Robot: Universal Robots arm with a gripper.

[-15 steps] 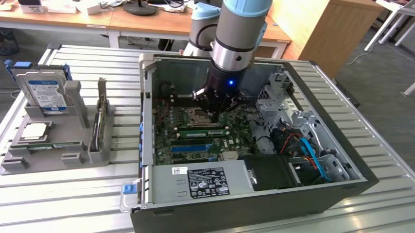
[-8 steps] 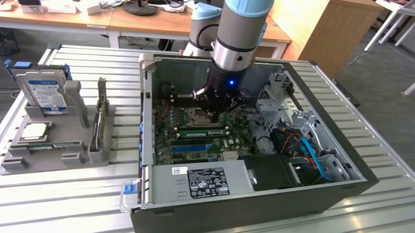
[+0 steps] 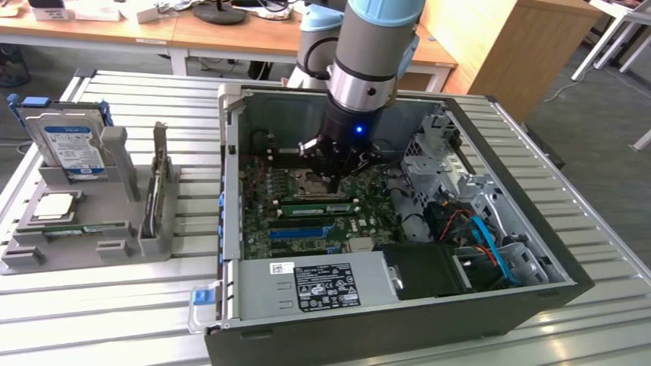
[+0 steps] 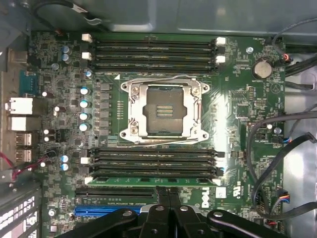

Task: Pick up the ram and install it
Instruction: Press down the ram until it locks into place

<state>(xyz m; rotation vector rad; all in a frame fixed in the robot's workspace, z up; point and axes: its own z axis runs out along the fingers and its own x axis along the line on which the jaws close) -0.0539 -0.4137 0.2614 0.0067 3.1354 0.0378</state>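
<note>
Gripper (image 4: 168,210): clenched, empty, poised over the motherboard (image 4: 237,106) inside the computer case (image 3: 529,293). Ram (image 4: 153,179): seated in a slot beside the socket (image 4: 165,110); light, stiff, fragile; likely best held by long edges

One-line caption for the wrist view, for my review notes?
Shut claw hovers over the motherboard, just beside the green ram seated in a slot next to the empty processor socket.

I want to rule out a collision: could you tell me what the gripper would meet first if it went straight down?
Probably the ram, seated in a slot directly below the shut gripper; the depth between them is unclear.
</note>
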